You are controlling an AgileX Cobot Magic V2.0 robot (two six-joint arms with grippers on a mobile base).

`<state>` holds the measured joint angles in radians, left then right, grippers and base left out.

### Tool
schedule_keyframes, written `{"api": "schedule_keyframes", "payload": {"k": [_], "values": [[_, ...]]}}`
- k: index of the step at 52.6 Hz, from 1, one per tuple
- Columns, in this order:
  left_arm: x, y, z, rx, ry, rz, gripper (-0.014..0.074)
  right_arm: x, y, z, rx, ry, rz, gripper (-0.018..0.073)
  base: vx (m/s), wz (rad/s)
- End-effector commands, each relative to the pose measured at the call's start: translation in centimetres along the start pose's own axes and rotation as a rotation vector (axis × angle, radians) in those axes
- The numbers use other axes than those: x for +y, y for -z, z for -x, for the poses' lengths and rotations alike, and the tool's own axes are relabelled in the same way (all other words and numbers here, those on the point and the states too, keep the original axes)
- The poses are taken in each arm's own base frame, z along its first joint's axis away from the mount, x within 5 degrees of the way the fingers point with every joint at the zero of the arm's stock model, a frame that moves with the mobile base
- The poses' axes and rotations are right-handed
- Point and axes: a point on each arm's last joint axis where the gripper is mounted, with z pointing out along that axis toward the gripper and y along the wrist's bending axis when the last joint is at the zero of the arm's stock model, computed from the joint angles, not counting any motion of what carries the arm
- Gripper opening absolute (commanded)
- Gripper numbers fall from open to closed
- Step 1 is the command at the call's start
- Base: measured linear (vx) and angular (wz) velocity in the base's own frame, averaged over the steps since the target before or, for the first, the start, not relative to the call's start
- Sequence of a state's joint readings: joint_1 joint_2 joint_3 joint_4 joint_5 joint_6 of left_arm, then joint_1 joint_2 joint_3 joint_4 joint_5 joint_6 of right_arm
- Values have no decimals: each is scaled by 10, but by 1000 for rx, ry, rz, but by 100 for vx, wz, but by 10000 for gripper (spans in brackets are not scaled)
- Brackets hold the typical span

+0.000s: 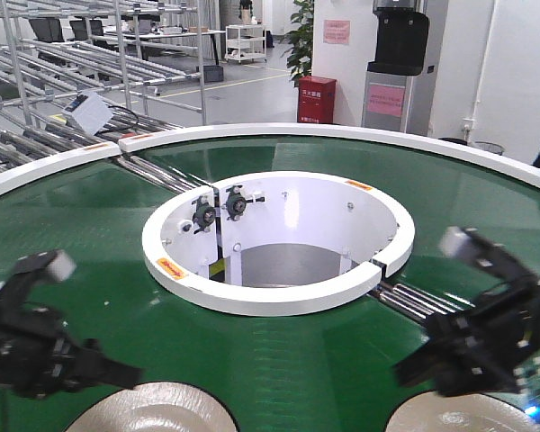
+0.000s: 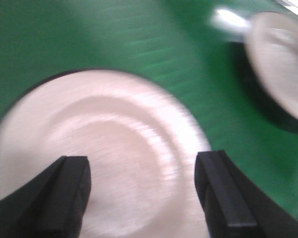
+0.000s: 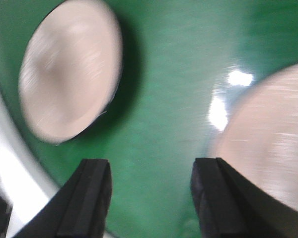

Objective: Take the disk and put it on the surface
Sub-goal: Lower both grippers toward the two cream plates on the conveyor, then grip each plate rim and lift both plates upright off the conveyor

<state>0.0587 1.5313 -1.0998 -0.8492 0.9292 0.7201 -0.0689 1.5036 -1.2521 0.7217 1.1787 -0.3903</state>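
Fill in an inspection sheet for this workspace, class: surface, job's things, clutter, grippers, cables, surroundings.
Surface: dark steel tabletop not in view; only green ring-shaped conveyor belt shows.
Job's things: two pale round metal disks on the belt: left disk, right disk.
Clutter: nothing seen.
Grippers: left gripper open over left disk; right gripper open over belt between disks.
Cables: black cable at white box, back left.
Surroundings: metal racks, red cabinet, potted plant.

Bright indoor light; wrist views smeared.
Motion blur softens the disks (image 2: 114,148) and green belt (image 2: 89,39) in both wrist views; white glare sits right of centre in the right one; front view sharper.
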Motion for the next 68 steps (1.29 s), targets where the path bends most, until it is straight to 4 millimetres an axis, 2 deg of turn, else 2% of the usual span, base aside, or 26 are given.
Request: {"api": "schedule_keyframes", "payload": {"k": [1,5,8,18,28,41,47,50,56,61,68], "values": [[23,22,9,-72,69,87,546,-20,41,7,-146,-94,-14,420,0,0],[49,23,3,-40,110,146,546,-43,60,5,-203,-191,-42,420,0,0],[66,17,0,-17,159,155,546,-55,71,4,-245,-245,-48,420,0,0],[94,-16,-8,53,185,120,546,-58,79,7,-317,-271,0,420,0,0],[99,-40,-12,72,203,-5,546,-55,80,10,-346,-239,34,420,0,0],[80,-72,-15,139,150,-73,527,-55,81,12,-363,-243,41,420,0,0],[70,-78,-15,164,129,-97,424,-54,80,11,-356,-242,45,420,0,0],[67,-79,-16,176,133,-111,311,-54,80,11,-351,-240,43,420,0,0],[66,-79,-16,178,143,-114,5,-55,80,10,-341,-238,39,420,0,0],[65,-75,-14,168,156,-112,-10,-56,80,9,-331,-232,19,420,0,0],[52,-62,-6,109,167,-147,-9,-64,79,5,-295,-213,-71,420,0,0]]}}
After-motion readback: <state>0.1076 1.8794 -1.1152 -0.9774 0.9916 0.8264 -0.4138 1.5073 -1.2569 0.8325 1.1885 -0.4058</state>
